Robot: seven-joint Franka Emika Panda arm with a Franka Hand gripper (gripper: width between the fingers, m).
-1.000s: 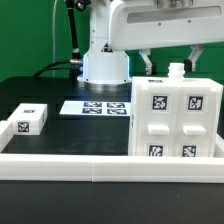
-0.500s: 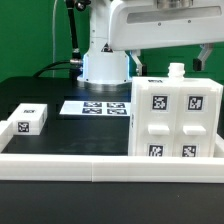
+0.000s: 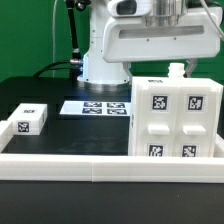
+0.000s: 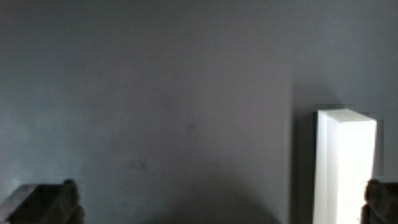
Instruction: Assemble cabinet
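The cabinet [image 3: 175, 120] is the big white box at the exterior view's right, with tag markers on its front insets and a small white peg [image 3: 177, 70] on top. My gripper [image 3: 162, 67] hangs behind the cabinet, open and empty. In the wrist view the gripper [image 4: 214, 205] shows its two dark fingertips [image 4: 45, 203] at opposite edges of the picture, far apart, over dark table. A white upright edge [image 4: 349, 165] stands close to one fingertip; I cannot tell which part it is.
A small white tagged block [image 3: 28, 120] lies at the exterior view's left. The marker board [image 3: 95, 107] lies flat in the middle, before the robot's base [image 3: 100, 65]. A long low white rail [image 3: 90, 168] runs across the front.
The arm's white hand has moved toward the exterior view's left and sits lower, behind the cabinet. The parts on the table have not moved.
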